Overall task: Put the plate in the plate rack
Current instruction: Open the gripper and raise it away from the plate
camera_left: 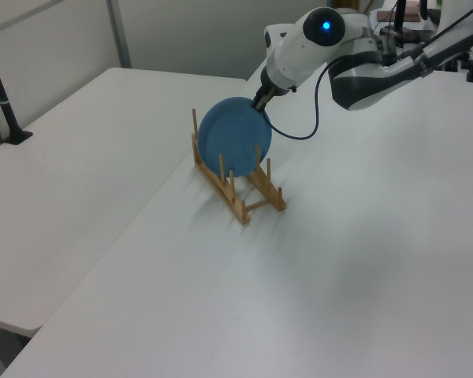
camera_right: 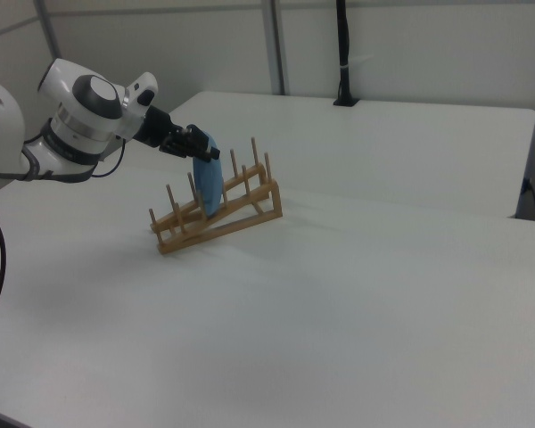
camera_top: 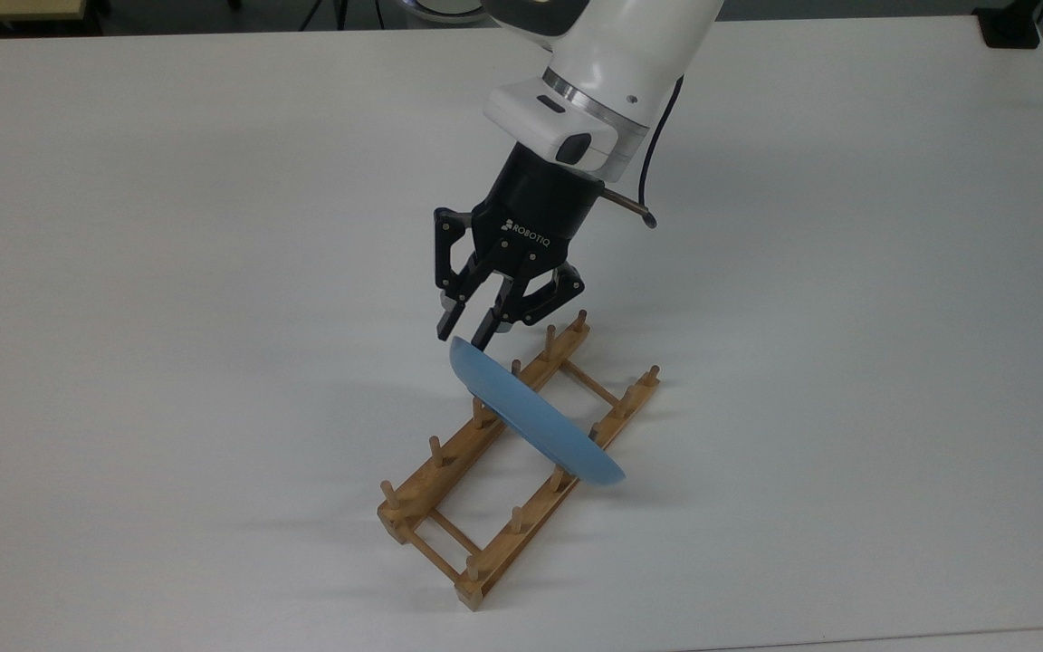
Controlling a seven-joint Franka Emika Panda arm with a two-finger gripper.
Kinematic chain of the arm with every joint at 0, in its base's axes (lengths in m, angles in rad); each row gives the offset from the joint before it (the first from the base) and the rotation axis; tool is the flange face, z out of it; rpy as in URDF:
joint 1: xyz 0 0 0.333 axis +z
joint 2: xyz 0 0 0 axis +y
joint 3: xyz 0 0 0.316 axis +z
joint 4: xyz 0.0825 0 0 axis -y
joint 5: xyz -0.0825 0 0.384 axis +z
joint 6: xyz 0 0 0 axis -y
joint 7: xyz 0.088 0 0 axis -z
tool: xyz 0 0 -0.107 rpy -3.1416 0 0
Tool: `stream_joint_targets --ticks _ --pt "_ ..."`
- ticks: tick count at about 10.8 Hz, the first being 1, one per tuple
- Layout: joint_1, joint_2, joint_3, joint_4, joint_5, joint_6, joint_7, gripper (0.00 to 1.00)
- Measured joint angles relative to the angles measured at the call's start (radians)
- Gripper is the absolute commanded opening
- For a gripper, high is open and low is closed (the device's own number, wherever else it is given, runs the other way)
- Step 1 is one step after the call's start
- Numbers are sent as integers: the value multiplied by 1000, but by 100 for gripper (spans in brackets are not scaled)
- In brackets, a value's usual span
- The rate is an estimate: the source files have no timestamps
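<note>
You see the light-blue plate [camera_top: 535,422] standing on edge, tilted, across both rails of the wooden plate rack [camera_top: 449,530]. In the top view the rack runs from 7 o'clock to 1 o'clock, with short upright pegs along each rail.

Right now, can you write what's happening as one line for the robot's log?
claw: open, just above plate rim | round light-blue plate: standing tilted between pegs | light-brown wooden plate rack: on white table | phase: release

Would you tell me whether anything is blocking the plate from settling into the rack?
Nothing visible does. The plate already stands on edge between pegs of the rack, and the open gripper sits just above its rim.
</note>
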Motion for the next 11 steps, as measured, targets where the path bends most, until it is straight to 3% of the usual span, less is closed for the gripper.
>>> stream_joint_targets --ticks 4,6,9,11 --pt "1 -1 0 10 3 0 14 100" --pt "1 -9 0 33 61 0 52 100" --pt "1 -35 -5 59 244 -15 58 100" --pt "0 -57 -9 76 394 -110 -30 100"
